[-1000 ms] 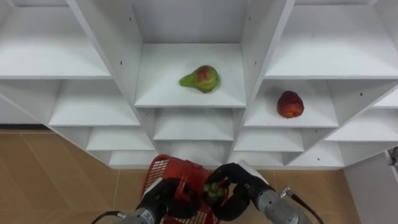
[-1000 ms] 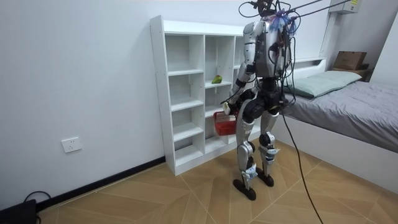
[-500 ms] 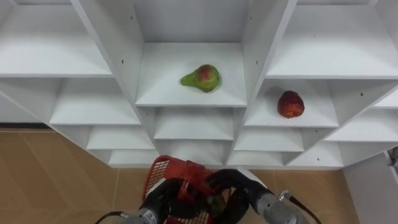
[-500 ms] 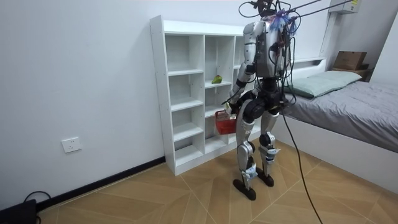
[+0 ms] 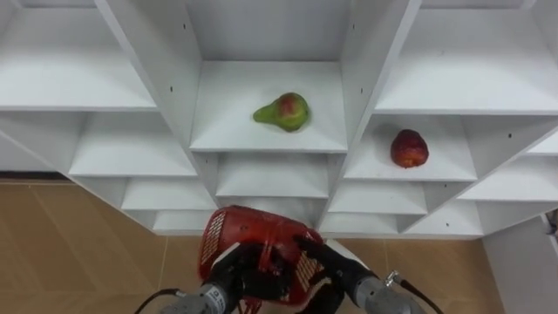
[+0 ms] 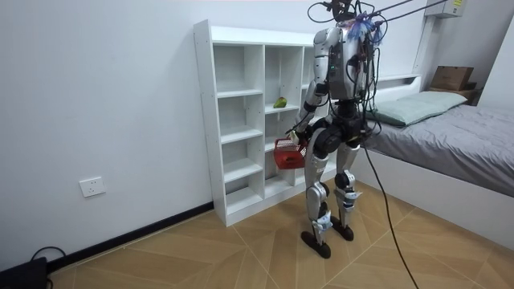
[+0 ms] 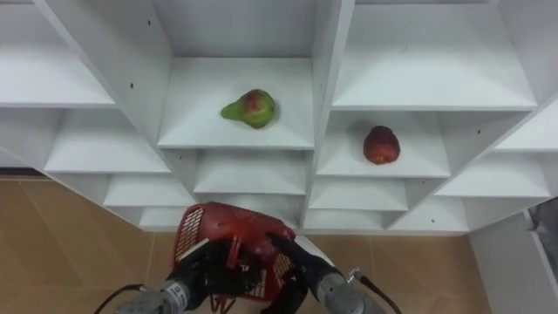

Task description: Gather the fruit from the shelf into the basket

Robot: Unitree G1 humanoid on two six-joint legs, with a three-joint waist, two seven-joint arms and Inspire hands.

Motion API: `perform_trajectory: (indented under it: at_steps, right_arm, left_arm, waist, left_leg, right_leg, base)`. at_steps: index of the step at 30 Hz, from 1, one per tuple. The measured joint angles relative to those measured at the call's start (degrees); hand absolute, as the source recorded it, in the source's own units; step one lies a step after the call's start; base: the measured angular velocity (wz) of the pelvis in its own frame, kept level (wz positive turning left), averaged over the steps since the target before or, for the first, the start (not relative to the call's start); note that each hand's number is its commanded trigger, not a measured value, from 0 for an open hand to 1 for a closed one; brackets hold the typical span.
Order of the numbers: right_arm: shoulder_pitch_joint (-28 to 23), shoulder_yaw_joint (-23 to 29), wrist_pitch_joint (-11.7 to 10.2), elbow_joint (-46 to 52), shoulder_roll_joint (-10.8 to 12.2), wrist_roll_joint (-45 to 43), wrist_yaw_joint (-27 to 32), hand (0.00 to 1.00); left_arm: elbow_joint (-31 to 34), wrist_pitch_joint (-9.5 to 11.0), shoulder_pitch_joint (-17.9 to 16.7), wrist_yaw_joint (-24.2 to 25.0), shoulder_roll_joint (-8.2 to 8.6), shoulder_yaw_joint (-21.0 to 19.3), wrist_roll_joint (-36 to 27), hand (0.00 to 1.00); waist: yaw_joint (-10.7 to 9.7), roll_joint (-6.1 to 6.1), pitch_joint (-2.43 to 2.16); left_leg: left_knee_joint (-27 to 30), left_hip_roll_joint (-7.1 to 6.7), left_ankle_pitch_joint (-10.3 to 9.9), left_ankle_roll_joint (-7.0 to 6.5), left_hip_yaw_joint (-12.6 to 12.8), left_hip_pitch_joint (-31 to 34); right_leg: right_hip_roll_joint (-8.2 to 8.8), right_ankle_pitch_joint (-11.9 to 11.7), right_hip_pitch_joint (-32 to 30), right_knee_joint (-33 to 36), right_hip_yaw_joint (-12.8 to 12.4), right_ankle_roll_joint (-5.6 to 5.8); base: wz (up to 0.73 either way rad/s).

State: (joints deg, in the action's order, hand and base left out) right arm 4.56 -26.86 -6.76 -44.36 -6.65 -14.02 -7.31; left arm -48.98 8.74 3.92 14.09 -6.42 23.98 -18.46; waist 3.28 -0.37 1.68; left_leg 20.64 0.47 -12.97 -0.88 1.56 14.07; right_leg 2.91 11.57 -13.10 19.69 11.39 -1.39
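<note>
A green and red pear (image 5: 282,111) lies on the closet's middle shelf. A red fruit (image 5: 408,147) sits one compartment to the right and a little lower. Low in the view I hold a red mesh basket (image 5: 253,240), tipped so its mesh side faces me. My left hand (image 5: 228,277) is curled on the basket from below left. My right hand (image 5: 330,262) lies against the basket's right side with its fingers stretched out. What is inside the basket is hidden. In the room view I stand facing the closet with the basket (image 6: 285,152) at hip height.
The white closet (image 5: 261,187) has several open compartments with thin upright dividers (image 5: 359,78) between them. Wooden floor (image 5: 70,244) lies below it. In the room view a bed (image 6: 450,136) stands close behind me at the room view's right.
A small green fruit that my right hand held over the basket is gone from sight. That hand's fingers have straightened. The basket has risen and tipped.
</note>
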Motion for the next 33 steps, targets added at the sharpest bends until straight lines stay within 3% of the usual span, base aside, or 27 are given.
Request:
perform_trajectory:
  at_steps: [12, 18, 21, 24, 33]
  right_arm:
    - [-0.02, -0.34, 0.00, 0.10, -0.19, -0.03, -0.03, 0.00]
    - [-0.13, -0.75, 0.03, 1.93, -1.08, -0.08, -0.40, 0.00]
    - [-0.10, -0.75, 0.01, 3.16, -1.27, -0.08, -0.61, 0.00]
    - [-0.41, -1.24, 0.04, 4.03, -1.59, -0.06, -1.61, 0.00]
    - [-4.56, -1.27, 0.60, 17.49, -3.93, 0.61, -4.68, 0.00]
  left_arm:
    - [-0.08, 0.00, -0.01, -0.76, 0.24, 0.43, 0.10, 1.00]
    - [-1.28, -0.02, -0.18, -1.63, -0.09, -0.08, 0.28, 1.00]
    - [-1.41, -0.02, -0.24, -2.24, -0.48, -0.60, 0.46, 1.00]
    - [-2.37, -0.03, -0.78, -2.62, -1.00, -1.90, 1.36, 1.00]
    - [-2.34, -0.08, -4.26, -4.69, -1.99, -5.29, 2.90, 1.00]
  waist:
    - [0.22, 0.29, -0.09]
    - [0.28, 0.39, -0.39]
    - [0.27, -0.07, -1.14]
    - [0.59, -0.54, -1.33]
    - [1.79, -2.24, -1.25]
  left_leg:
    - [-0.36, -0.15, 0.01, 0.02, -0.04, -0.93]
    - [-1.28, -0.25, 0.05, 0.02, -0.28, -2.61]
    - [-1.71, -0.25, 0.19, 0.04, -0.31, -3.28]
    - [-3.26, -0.32, 0.32, 0.09, -0.31, -5.86]
    - [-5.06, -0.10, 0.49, 0.36, -0.06, -9.16]
  right_leg:
    - [-0.07, 0.00, 0.77, -0.15, -0.05, 0.01]
    - [-0.18, -0.07, 2.76, -1.30, 0.30, 0.13]
    - [-0.20, -0.13, 3.39, -1.85, 0.28, 0.21]
    - [-0.42, -0.14, 5.70, -2.92, 0.13, 0.24]
    - [-1.01, -0.22, 9.01, -4.98, -0.20, 0.31]
  base:
    - [0.00]
    - [0.02]
    - [0.00]
    - [-0.01]
    - [-0.02]
